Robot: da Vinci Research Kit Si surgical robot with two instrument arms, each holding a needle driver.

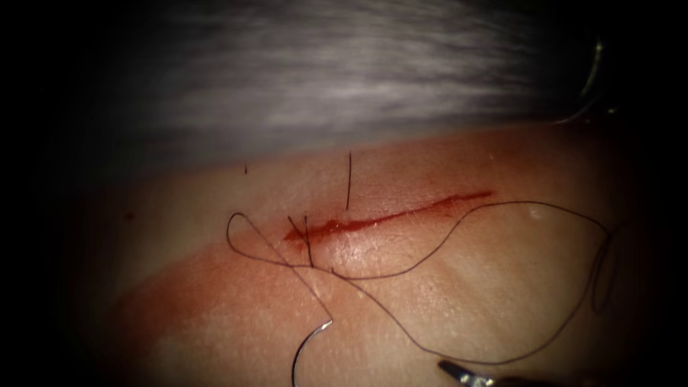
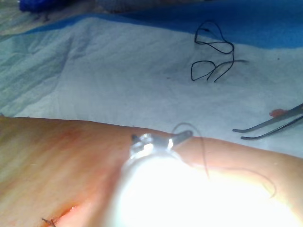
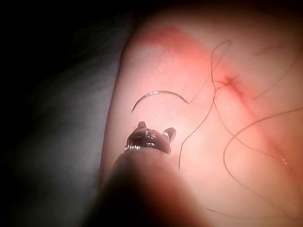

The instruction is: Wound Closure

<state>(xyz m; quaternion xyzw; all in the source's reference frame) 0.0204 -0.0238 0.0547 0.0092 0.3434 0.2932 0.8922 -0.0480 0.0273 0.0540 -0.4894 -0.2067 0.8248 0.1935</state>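
The tissue (image 1: 444, 287) has a cut (image 1: 387, 215) lined with red fluid. The curved needle (image 1: 304, 351) (image 3: 158, 93) lies free on the tissue in front of the cut's left end, not in the tissue, and neither tool holds it. Its thread (image 1: 502, 208) runs up to a stitch (image 1: 308, 240) at the cut's left end, then loops widely across the right side. My right tool (image 1: 455, 371) (image 3: 155, 130) hovers low on the right, to the right of the needle, open and empty. My left tool (image 2: 182, 137) is over the tissue with thread (image 2: 204, 161) close beside it.
Short cut thread ends (image 1: 349, 179) stand up behind the cut. A pale drape (image 1: 322, 72) lies beyond the tissue's far edge. On the pale drape (image 2: 118, 80) rest metal forceps (image 2: 274, 125) and a loose coil of thread (image 2: 213, 56).
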